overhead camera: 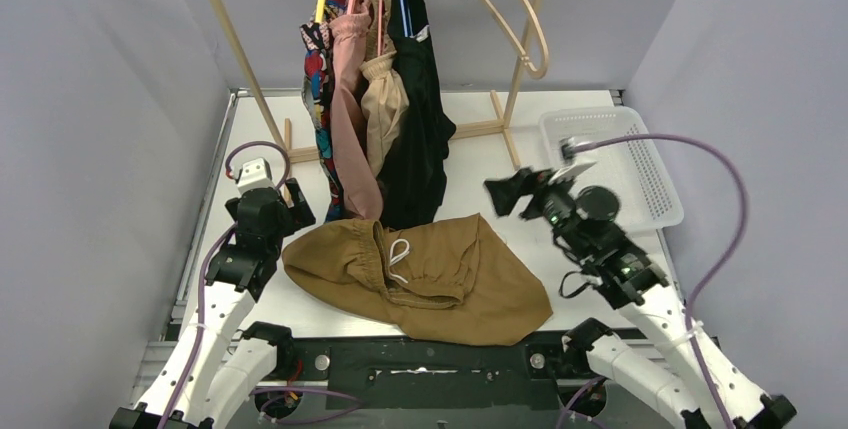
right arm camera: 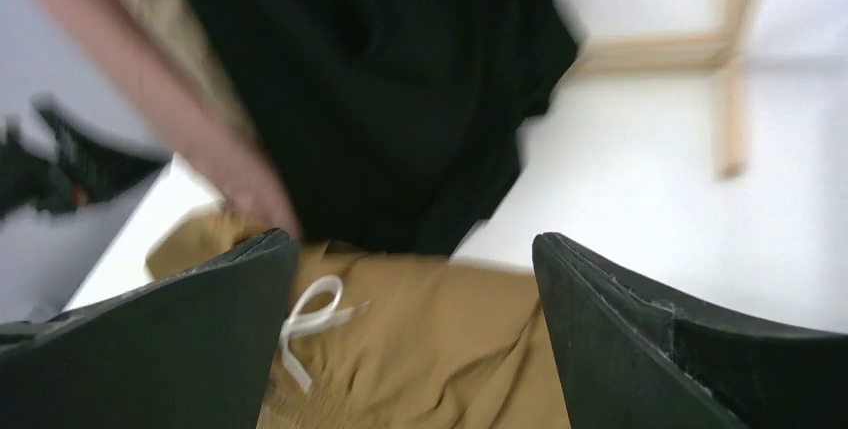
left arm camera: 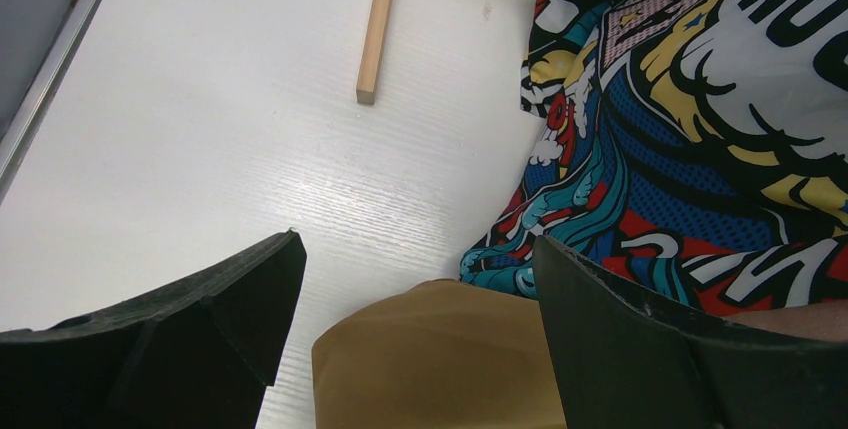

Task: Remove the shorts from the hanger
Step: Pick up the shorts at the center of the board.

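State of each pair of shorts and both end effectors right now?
tan-brown shorts: off hanger, crumpled on table
black shorts: hanging
beige shorts: hanging
dusty pink shorts: hanging
comic-print shorts: hanging
left end effector: open, empty
right end effector: open, empty

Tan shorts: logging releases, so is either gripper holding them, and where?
Nothing is held: the left gripper and right gripper both stand open, and the tan shorts lie free.

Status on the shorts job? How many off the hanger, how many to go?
Done: tan shorts lie on the table. In hand: nothing, the left gripper and right gripper are open and empty. Left: four pairs on the rack: comic print, pink, beige, black.
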### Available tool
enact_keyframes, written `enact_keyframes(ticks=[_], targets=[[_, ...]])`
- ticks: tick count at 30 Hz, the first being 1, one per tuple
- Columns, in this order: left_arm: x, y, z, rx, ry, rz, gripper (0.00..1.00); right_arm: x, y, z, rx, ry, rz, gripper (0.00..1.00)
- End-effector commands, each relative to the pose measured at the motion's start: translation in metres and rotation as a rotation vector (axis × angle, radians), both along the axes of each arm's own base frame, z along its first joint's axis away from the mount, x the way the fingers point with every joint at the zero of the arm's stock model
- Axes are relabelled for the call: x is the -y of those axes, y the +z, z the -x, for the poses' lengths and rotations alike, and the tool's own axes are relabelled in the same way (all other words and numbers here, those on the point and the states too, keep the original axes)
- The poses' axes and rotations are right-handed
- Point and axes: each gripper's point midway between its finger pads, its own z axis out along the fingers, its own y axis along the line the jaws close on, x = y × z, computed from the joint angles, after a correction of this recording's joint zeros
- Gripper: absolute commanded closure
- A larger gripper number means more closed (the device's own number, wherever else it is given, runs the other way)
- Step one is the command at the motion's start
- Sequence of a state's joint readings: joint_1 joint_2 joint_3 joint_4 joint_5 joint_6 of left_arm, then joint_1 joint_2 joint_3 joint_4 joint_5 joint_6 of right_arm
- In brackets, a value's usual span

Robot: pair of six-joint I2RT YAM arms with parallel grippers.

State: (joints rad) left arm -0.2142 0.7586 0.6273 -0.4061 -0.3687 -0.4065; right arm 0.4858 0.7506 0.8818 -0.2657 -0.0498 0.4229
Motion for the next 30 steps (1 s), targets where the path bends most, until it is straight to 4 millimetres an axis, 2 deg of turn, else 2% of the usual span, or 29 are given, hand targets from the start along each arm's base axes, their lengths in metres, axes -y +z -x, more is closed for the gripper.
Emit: enact_keyframes(ticks=[1, 4, 5, 7, 10, 16, 22, 25, 30], targets=[[0.002, 0.013, -0.009, 0.057, -0.009, 0.003, 0.15, -0.076, -0.053, 0.035, -0.023, 0.233, -0.057, 0.08], [0.001, 0.012, -0.009, 0.054, -0.008, 0.0, 0.15, -0.111, -0.094, 0.059, 0.007, 0.275, 0.054, 0.06], [0.001, 0.012, -0.009, 0.054, -0.007, -0.001, 0.15, -0.123, -0.102, 0.066, 0.033, 0.296, 0.11, 0.05], [0.0, 0.013, -0.009, 0.055, -0.003, -0.003, 0.15, -0.145, -0.116, 0.076, 0.089, 0.333, 0.24, 0.0], [0.0, 0.012, -0.009, 0.05, -0.001, -0.002, 0.15, -0.179, -0.133, 0.083, 0.112, 0.422, 0.348, 0.02], [-0.003, 0.012, -0.008, 0.045, 0.015, -0.005, 0.13, -0.241, -0.163, 0.099, 0.074, 0.614, 0.409, 0.02], [-0.006, 0.015, -0.007, 0.052, 0.034, -0.004, 0.11, -0.261, -0.182, 0.106, 0.024, 0.672, 0.434, 0.02], [-0.006, 0.015, -0.007, 0.053, 0.037, -0.004, 0.11, -0.262, -0.195, 0.107, -0.011, 0.678, 0.464, 0.02], [-0.006, 0.015, -0.007, 0.054, 0.038, -0.005, 0.11, -0.255, -0.233, 0.103, -0.097, 0.633, 0.531, 0.02]])
